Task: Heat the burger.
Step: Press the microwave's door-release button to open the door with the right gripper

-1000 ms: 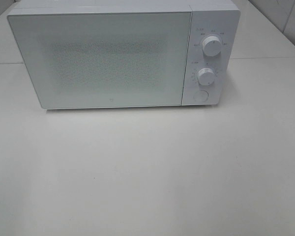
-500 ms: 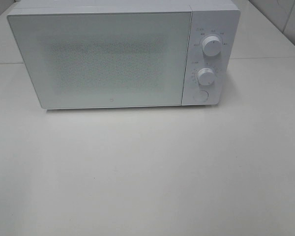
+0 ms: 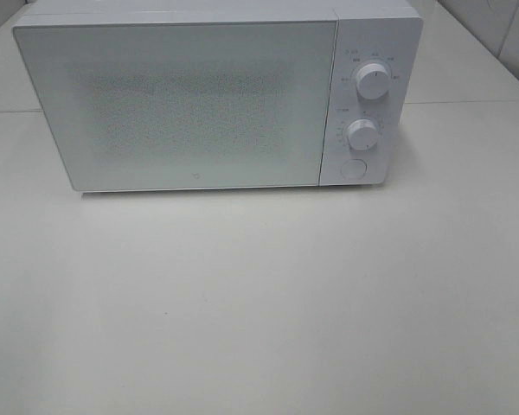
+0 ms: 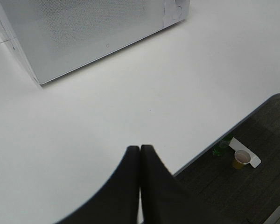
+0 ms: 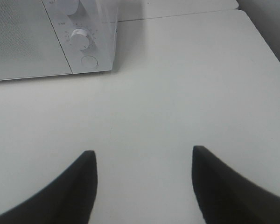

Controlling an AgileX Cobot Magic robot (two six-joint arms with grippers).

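- Exterior high view: one white box-shaped microwave oven (image 3: 216,99) stood at the back of the white table (image 3: 259,303), and its frosted door (image 3: 156,138) was closed. The control panel carried two white rotary knobs, an upper knob (image 3: 372,82) and a lower knob (image 3: 362,135), plus one round button (image 3: 355,169). The print around the knobs and the small mark low on the door were too small to read.
- Left wrist view: the left gripper (image 4: 140,156) had its two black fingers pressed together, clenched on nothing, above the table near its edge. One microwave front filled the far corner. Beyond the table edge, one small brown cup (image 4: 241,158) sat on the dark floor (image 4: 252,126).
- Right wrist view: the right gripper (image 5: 143,151) was released, with its two black fingers spread wide above bare table and nothing between them. One knob and the round button showed fully.
- The burger appeared in no view, and the frosted door hid the oven's inside, so its place could not be told.
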